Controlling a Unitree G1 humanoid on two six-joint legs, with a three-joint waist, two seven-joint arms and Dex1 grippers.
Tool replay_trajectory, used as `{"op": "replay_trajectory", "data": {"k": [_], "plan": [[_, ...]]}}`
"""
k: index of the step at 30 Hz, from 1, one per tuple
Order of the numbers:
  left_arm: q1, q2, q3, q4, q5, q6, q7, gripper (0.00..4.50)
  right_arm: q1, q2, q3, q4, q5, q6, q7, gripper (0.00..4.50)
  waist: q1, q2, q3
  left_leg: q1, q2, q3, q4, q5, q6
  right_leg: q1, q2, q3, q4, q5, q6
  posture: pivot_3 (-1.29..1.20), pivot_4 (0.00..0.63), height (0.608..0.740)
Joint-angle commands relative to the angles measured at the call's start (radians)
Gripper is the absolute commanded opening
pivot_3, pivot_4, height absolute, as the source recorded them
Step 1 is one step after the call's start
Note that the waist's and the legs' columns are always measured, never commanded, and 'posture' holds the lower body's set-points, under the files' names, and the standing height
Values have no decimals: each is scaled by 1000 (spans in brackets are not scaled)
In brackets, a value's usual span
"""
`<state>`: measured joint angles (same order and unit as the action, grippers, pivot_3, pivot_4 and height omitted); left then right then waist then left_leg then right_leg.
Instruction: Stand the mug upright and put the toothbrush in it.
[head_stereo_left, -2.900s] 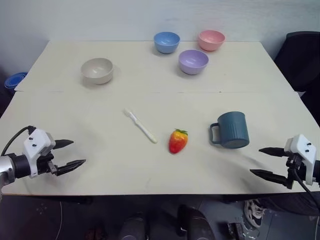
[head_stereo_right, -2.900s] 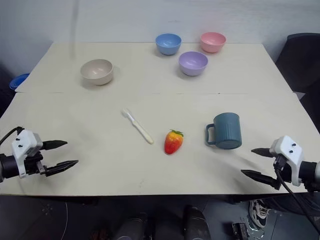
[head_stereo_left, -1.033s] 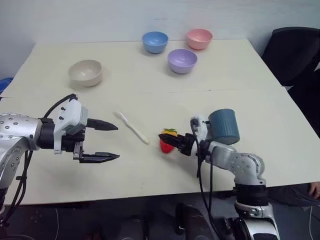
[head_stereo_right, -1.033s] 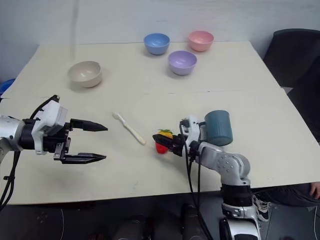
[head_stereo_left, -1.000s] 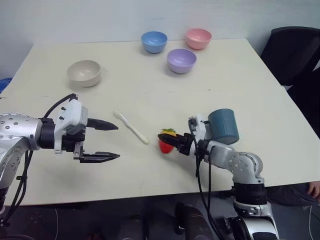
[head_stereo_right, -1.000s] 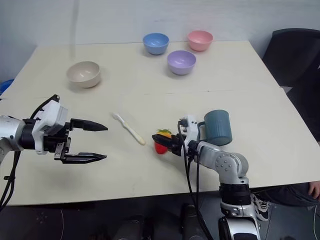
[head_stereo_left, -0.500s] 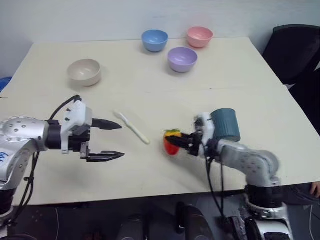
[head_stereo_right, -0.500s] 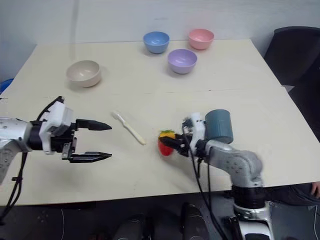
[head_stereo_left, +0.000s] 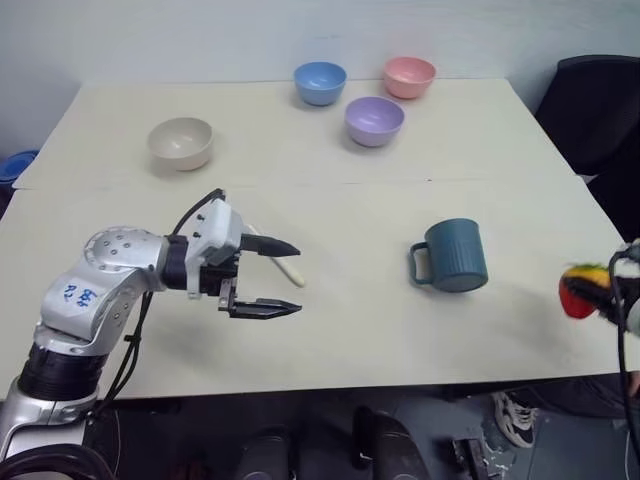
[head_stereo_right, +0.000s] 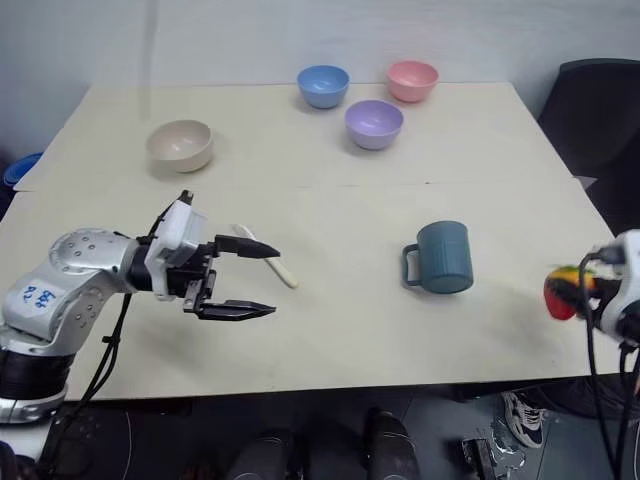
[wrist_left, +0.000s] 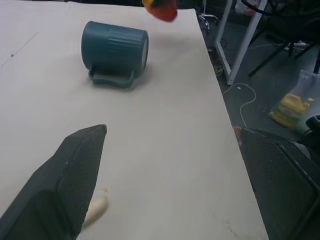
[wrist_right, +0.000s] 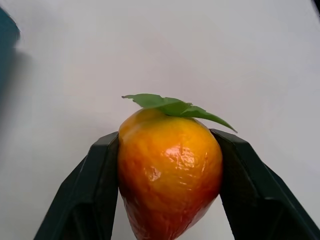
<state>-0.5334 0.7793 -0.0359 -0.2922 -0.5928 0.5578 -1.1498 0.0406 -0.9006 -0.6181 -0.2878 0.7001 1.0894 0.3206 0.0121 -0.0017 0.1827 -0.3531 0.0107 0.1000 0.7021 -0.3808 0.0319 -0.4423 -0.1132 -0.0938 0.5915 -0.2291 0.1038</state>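
- Teal ribbed mug (head_stereo_left: 452, 255) lies on its side on the table (head_stereo_left: 350, 180), right of centre, handle pointing toward the left arm, mouth toward the front edge.
- Mug looks rigid and fairly light; ribs should give the fingers some bite. My guess: best hold is across the rim wall or the handle, then tip it up onto its base. As a cylinder, it may roll if nudged off-axis.
- Toothbrush (head_stereo_right: 262, 257) lies flat near the table's middle, just beside the left gripper (head_stereo_left: 283, 276), partly hidden behind its upper finger. Slim, stiff plastic, very light, low profile: probably needs a pinch mid-handle with fingertips close to the surface; likely to skid or pivot if caught at one end.
- Left gripper: jaws wide apart, nothing between them, pointing toward the mug.
- Right gripper (wrist_right: 167, 170): clamped on a red-orange toy strawberry (wrist_right: 169, 162), held above the table near its right edge, well apart from the mug.
- Surface: pale cream matte tabletop, flat, with a seam running across it. Smooth, so little friction to stop things sliding.
- Four bowls at the far side, beige (head_stereo_left: 181, 143), blue (head_stereo_left: 320, 82), purple (head_stereo_left: 374, 119), pink (head_stereo_left: 409, 76), all well clear of the work zone.
- Room: plain wall behind, dark chair (head_stereo_left: 598, 105) at the far right.
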Motion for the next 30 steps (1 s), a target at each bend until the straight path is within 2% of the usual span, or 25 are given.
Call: {"op": "replay_trajectory", "data": {"k": [1, 2, 6, 8, 9, 12, 14, 18, 22, 23, 25, 27, 28, 30], "plan": [[-33, -13, 0, 9, 2, -14, -6, 4500, 18, 37, 25, -53, -70, -82, -11, 2319, -6, 1, 0, 1, 1, 0, 0, 0, 0, 0, 0, 1, 0, 0, 0, 0, 150, 740], [-36, -16, 0, 9, 1, -13, -8, 4500, 21, 46, 26, -52, -79, -87, -14, 2319, -8, 1, -1, 2, 2, 0, 0, 0, 0, 0, 0, 2, 1, 0, 0, 0, 150, 740], [-44, -21, -2, 21, 11, -20, -18, 4500, 26, 44, -12, -59, -81, -71, 2, 3662, -9, 1, -1, 1, 2, -1, -1, 0, 0, 0, 1, 1, 0, 0, 0, 0, 150, 740], [-44, -21, 0, 28, 12, -21, -20, 4500, 42, 2, -35, -69, -106, -71, 19, 4321, -5, 1, -1, 0, 2, -1, -1, 0, 0, -1, 1, 1, -1, 0, 0, 0, 150, 740], [-41, -20, 5, 29, 11, -21, -20, 4500, 49, -27, -56, -80, -120, -68, 30, 4448, 0, 1, -1, 0, 1, -1, -1, 0, 0, -1, 1, 1, -1, 0, 0, 0, 150, 740], [-26, -10, 17, 23, 10, -20, -17, 4500, 26, -136, -111, -141, -131, -41, 74, 4448, 8, 2, 0, 0, 1, -1, 0, 0, 1, -1, 0, 2, -1, 0, 0, 0, 150, 740], [-21, -6, 24, 20, 9, -15, -11, 4500, -52, -179, -100, -200, -87, 4, 80, 4448, 8, 2, 0, 0, 1, 0, 0, 0, 1, -1, 1, 3, -1, 1, 1, 0, 150, 740], [-14, 8, 42, 16, 7, -4, 2, 4500, -313, -159, 52, -335, 66, 130, 38, 4448, -3, 1, 0, 1, 4, -2, 0, -1, -1, -1, 3, 3, -1, 0, 0, 0, 150, 740], [0, 28, 63, 7, 5, 3, 9, 4500, -552, 89, 209, -392, 167, 278, -113, 4448, -12, -1, 0, -1, 4, -4, -1, -1, -2, -2, 3, 1, -1, -1, -2, 0, 150, 740], [7, 38, 73, 5, 4, 2, 9, 4500, -571, 178, 279, -400, 169, 299, -148, 4448, -12, -1, 0, -1, 4, -4, -1, -1, -2, -2, 3, 1, -1, -1, -2, 0, 150, 740], [13, 45, 84, 0, 2, 5, 16, 4500, -584, 261, 394, -399, 132, 304, -184, 4448, -8, 0, 0, -3, 3, -4, -1, -1, -2, -3, 2, -1, -1, -1, -2, 0, 150, 740], [29, 55, 101, -9, 4, 5, 26, 4500, -594, 345, 500, -356, 61, 298, -244, 4051, -8, -1, 0, -4, 2, -6, 0, 0, -2, -4, 1, -3, -1, -1, -2, 0, 150, 740], [33, 56, 104, -14, 3, 8, 32, 4500, -598, 366, 528, -341, 35, 296, -260, 3885, -9, -1, 0, -5, 2, -6, 0, -1, -1, -4, 0, -4, -1, -1, -2, 0, 150, 740], [43, 63, 114, -28, -6, 15, 42, 4500, -605, 379, 570, -334, -6, 313, -285, 3259, -7, -1, 0, -5, 0, -6, 0, 0, 0, -4, -2, -5, -1, -1, -2, 0, 150, 740]]}}
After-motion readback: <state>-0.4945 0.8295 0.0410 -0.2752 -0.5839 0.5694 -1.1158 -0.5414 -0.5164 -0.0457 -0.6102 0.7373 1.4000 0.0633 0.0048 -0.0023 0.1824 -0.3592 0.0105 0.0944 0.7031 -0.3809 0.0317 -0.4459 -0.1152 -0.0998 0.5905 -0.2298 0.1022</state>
